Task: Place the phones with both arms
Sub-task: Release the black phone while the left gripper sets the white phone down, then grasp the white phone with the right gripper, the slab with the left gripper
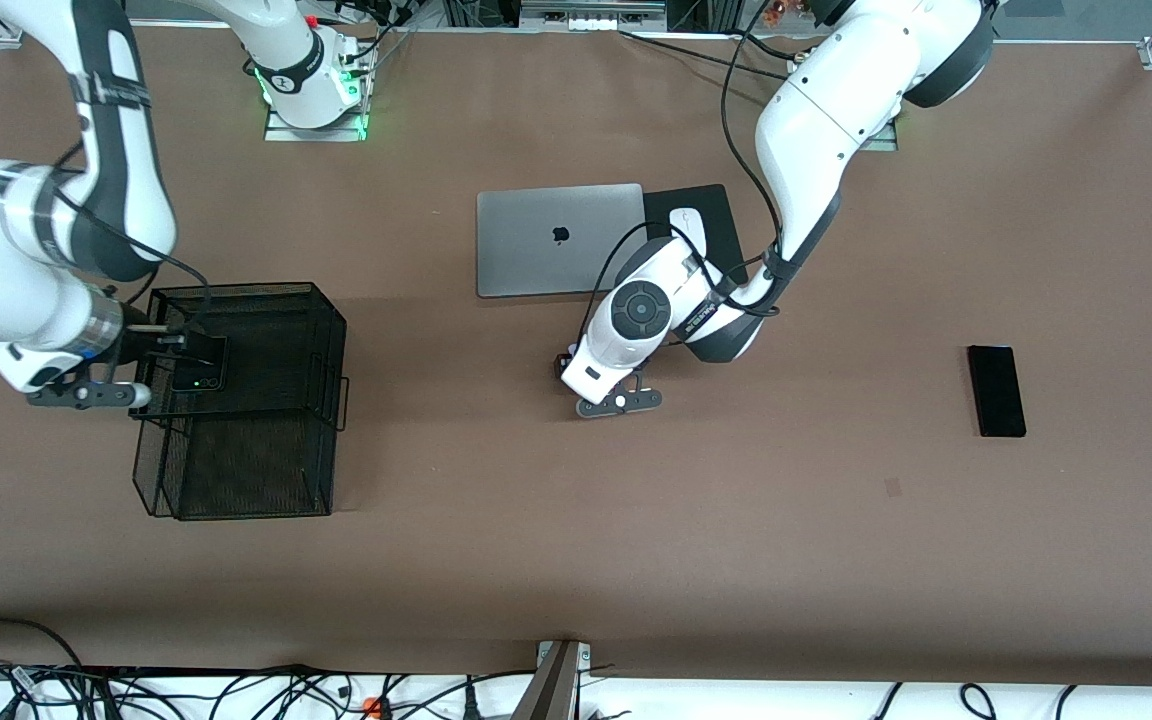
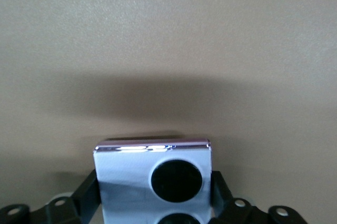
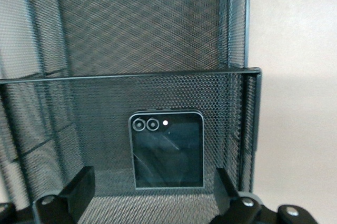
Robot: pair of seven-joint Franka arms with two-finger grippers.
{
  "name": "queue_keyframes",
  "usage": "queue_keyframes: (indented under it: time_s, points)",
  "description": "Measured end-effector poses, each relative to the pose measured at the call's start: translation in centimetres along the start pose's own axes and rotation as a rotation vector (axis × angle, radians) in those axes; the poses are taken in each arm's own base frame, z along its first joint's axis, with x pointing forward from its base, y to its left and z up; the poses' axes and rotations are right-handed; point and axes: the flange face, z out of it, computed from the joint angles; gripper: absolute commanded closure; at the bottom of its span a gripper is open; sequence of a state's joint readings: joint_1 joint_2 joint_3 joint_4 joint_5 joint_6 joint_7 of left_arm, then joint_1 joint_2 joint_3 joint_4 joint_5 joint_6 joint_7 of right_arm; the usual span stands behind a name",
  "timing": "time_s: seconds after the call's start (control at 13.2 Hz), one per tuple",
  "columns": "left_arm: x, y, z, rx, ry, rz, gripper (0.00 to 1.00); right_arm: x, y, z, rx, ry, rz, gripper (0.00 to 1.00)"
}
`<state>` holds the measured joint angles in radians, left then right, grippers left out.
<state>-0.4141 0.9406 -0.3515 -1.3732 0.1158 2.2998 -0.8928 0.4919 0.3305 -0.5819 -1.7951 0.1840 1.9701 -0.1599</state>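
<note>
A small squarish black phone (image 1: 208, 372) (image 3: 167, 150) lies flat in the black mesh basket (image 1: 236, 292) (image 3: 158, 50). My right gripper (image 1: 186, 345) (image 3: 152, 190) hangs over it, open, with bare mesh between each finger and the phone. At mid-table, my left gripper (image 1: 576, 375) (image 2: 154, 182) is down at the surface around the lavender-white phone (image 2: 126, 176) with black circles. That phone lies flat on the table and is hidden under the hand in the front view. A long black slab phone (image 1: 996, 390) lies on the table toward the left arm's end.
A closed grey laptop (image 1: 558, 240) lies near the bases, with a white mouse (image 1: 686, 222) on a black pad (image 1: 711, 205) beside it. The basket stands toward the right arm's end. Cables run along the table edge nearest the front camera.
</note>
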Motion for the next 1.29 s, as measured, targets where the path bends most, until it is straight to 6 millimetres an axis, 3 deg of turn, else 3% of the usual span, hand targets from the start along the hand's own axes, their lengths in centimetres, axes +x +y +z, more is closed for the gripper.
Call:
queue_keyframes:
  time_s: [0.23,0.38,0.53,0.61,0.76,0.91,1.14,1.29]
  points:
    - [0.8,0.5,-1.6,-0.025,0.025,-0.006,0.0,0.4,-0.1,-3.8,0.008,-0.015,-0.005,0.0]
    - [1.9,0.1,-4.2,-0.011,0.031,-0.02,0.0,0.5,-0.4,-6.3,0.01,-0.016,-0.012,0.0]
    - [3.8,-2.5,-9.6,0.065,0.004,-0.06,0.0,0.9,-1.9,-8.2,0.012,0.004,-0.012,0.0]
    - [4.8,-4.4,-12.9,0.105,-0.012,-0.076,0.0,1.1,-3.8,-8.8,0.017,0.015,-0.003,0.0]
    - [6.6,-9.5,-18.7,0.183,-0.062,-0.045,0.0,1.2,-10.0,-9.0,0.036,0.017,0.038,0.0]
    - [9.5,-16.4,-22.3,0.231,-0.126,0.011,0.0,0.6,-17.5,-8.3,0.037,0.006,0.086,0.0]
    - [14.3,-28.3,-24.3,0.329,-0.163,0.072,0.0,-0.6,-29.5,-6.8,0.035,0.008,0.178,0.0]
    - [16.3,-34.6,-25.0,0.359,-0.181,0.125,0.0,-1.3,-37.3,-4.9,0.044,0.024,0.214,0.0]
